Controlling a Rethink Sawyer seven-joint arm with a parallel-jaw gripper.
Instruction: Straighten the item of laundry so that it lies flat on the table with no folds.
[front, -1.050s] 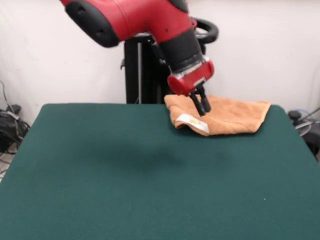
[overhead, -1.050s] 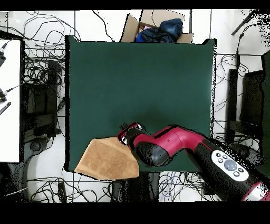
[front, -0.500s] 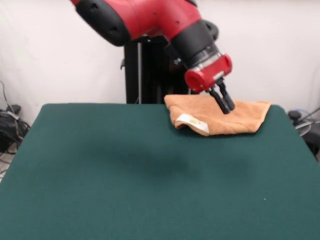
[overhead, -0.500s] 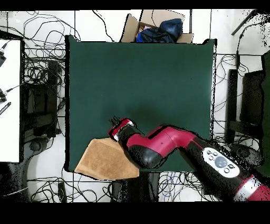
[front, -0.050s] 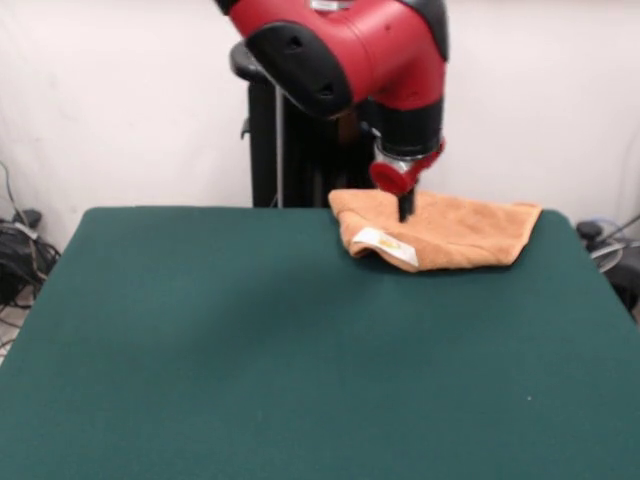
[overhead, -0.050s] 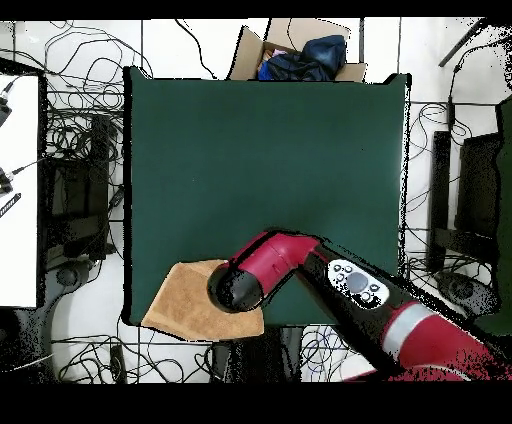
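The item of laundry (front, -0.050s: 455, 235), an orange-tan towel, lies folded and bunched at the far right corner of the green table (front, -0.050s: 280, 350). A white tag (front, -0.050s: 385, 246) shows on its front left fold. In the overhead view the towel (overhead, -0.050s: 185, 305) hangs over the table's (overhead, -0.050s: 260, 150) bottom left corner. My gripper (front, -0.050s: 405, 210) points straight down onto the towel's left part, just behind the tag. It shows edge-on as one dark stub. From overhead the red arm (overhead, -0.050s: 265, 275) hides it.
The black pedestal (front, -0.050s: 285, 140) stands just behind the towel. In the overhead view a cardboard box (overhead, -0.050s: 298, 52) with blue cloth sits past the table's top edge. Cables cover the floor around, and a white surface (overhead, -0.050s: 18, 190) lies at the left.
The arm has swung round and the wrist has turned from tilted to vertical. The gripper moved back and down over the towel's left part. The towel has not shifted.
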